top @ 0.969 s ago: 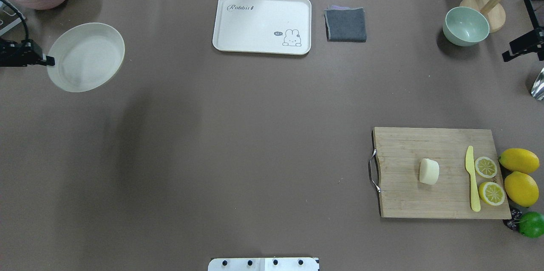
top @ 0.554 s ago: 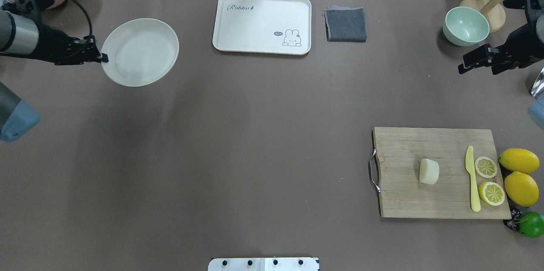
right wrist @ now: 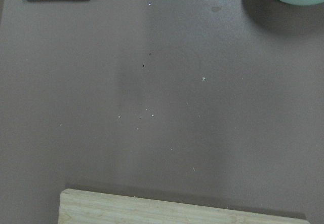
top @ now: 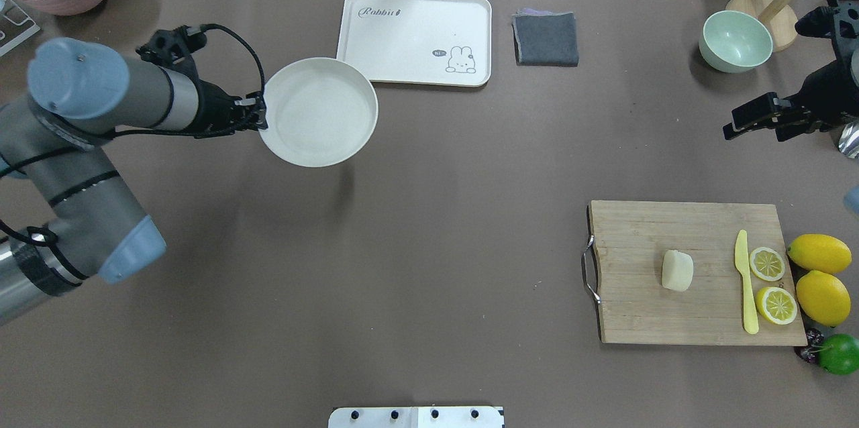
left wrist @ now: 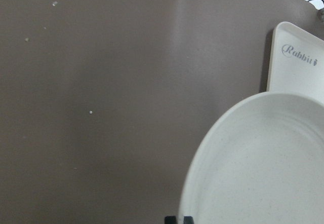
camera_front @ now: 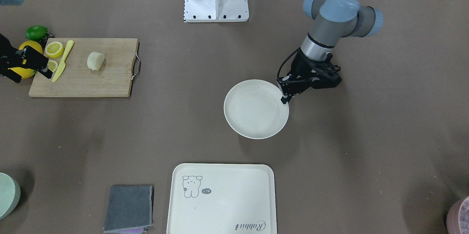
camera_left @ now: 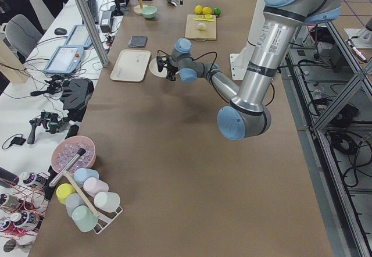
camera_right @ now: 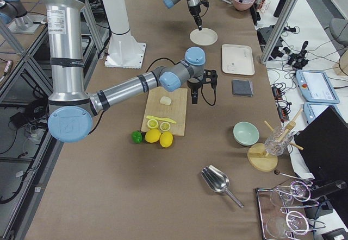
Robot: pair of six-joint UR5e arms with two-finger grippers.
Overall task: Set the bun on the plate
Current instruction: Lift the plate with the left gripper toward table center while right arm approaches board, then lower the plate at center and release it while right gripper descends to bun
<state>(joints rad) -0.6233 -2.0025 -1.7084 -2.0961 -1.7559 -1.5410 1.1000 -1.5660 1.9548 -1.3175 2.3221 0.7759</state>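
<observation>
Beige plate (top: 319, 113): empty, held off the surface (top: 429, 213) at about 10 o'clock, its far edge just beside the near corner of the rabbit tray (top: 416, 19).
Left tool (top: 258, 113): clamped on the plate's rim at the plate's 9 o'clock, gripping that one edge only.
Bun (top: 677, 271): lying untouched on the wooden board (top: 631, 307) at about 4 o'clock, well apart from the plate.
Right tool (top: 753, 129): fingers apart and holding nothing, at about 3 o'clock, on the far side of the board.
Risk, plate: with a one-edge grip the free side may sag or the rim may slip, and a careless set-down could clip the tray.
Risk, bun: it looks soft and rounded, so a hard pinch could squash it or make it roll toward the yellow knife (top: 743, 280).
Change: the left tool has carried the plate from the surface's 9 o'clock edge inward toward the tray. The right tool has moved slightly inward from the edge. The bun has not moved.
</observation>
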